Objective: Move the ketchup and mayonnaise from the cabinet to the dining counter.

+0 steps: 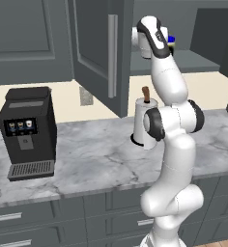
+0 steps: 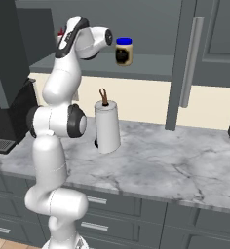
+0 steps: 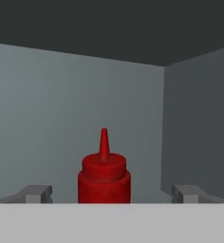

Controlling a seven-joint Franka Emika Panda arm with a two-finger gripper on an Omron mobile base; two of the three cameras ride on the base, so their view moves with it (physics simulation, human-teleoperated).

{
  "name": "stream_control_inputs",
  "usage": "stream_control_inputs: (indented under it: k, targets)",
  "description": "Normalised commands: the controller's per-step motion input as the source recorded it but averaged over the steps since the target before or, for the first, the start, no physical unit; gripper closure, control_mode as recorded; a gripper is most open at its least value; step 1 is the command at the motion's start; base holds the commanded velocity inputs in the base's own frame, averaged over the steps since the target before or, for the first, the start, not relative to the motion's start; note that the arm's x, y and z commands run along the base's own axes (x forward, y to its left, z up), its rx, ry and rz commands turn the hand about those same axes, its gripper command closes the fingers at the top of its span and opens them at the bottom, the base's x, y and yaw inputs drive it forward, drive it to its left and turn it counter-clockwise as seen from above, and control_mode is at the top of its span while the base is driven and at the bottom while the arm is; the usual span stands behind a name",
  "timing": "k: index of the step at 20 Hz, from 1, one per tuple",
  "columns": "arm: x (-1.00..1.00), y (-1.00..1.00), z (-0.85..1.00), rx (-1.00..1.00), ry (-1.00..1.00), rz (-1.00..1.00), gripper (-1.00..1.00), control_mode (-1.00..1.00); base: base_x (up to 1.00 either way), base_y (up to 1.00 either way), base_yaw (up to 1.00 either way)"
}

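The ketchup (image 3: 104, 175), a red squeeze bottle with a pointed nozzle, stands upright on the cabinet shelf, straight ahead in the hand view. My gripper (image 3: 113, 194) is open, with one fingertip far to each side of the bottle and neither touching it. A sliver of the ketchup (image 2: 62, 33) peeks out behind my arm. The mayonnaise (image 2: 124, 51), a squat jar with a blue lid, stands on the shelf to the right of my hand; its lid (image 1: 171, 39) shows past my wrist. The cabinet (image 2: 151, 65) stands with its doors open. The dining counter is out of view.
A white paper-towel roll (image 1: 144, 123) stands on the marble worktop (image 1: 96, 154) below the cabinet, close to my arm. A black coffee machine (image 1: 28, 132) sits at the left. The open cabinet door (image 1: 99, 53) hangs left of my hand, another door (image 2: 187, 63) to the right.
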Motion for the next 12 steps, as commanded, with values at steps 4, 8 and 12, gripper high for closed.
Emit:
stream_control_inputs:
  k: [4, 8, 12]
  targets:
    - [0.05, 0.26, -0.06, 0.00, 0.00, 0.00, -1.00, -1.00, 0.00, 0.00, 0.00]
    - [0.11, 0.26, -0.07, 0.00, 0.04, 0.00, -1.00, -1.00, 0.00, 0.00, 0.00]
    - [0.17, 0.27, -0.06, 0.00, 0.04, 0.00, 1.00, -1.00, 0.00, 0.00, 0.00]
